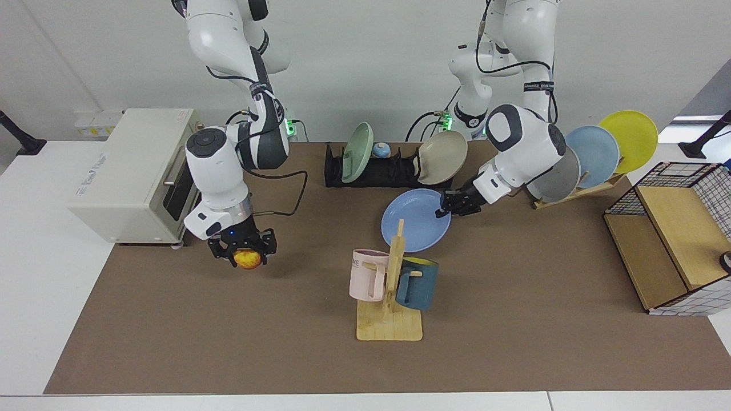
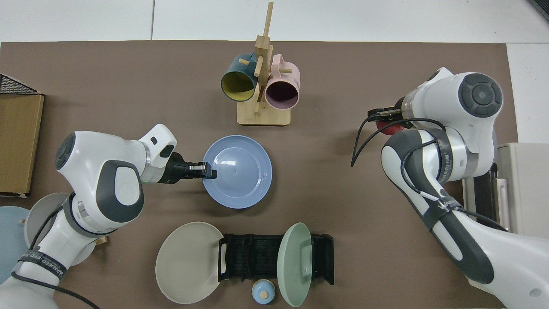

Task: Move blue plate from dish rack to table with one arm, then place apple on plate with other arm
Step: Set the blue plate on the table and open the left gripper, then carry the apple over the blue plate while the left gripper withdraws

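Note:
The blue plate (image 1: 416, 220) (image 2: 237, 171) lies nearly flat, low over the brown table (image 1: 514, 331) (image 2: 128, 86), between the black dish rack (image 1: 377, 173) (image 2: 257, 257) and the mug stand. I cannot tell whether it touches the mat. My left gripper (image 1: 444, 207) (image 2: 209, 172) is shut on the plate's rim. My right gripper (image 1: 246, 255) (image 2: 386, 120) hangs above the mat in front of the toaster oven, shut on the red and yellow apple (image 1: 247, 260) (image 2: 388, 127).
The rack holds a green plate (image 1: 357, 152) and a beige plate (image 1: 442, 164). A wooden mug stand (image 1: 391, 297) with two mugs stands close in front of the blue plate. A toaster oven (image 1: 131, 171), a wooden plate rack (image 1: 571, 193) and a wire-sided box (image 1: 674, 240) line the sides.

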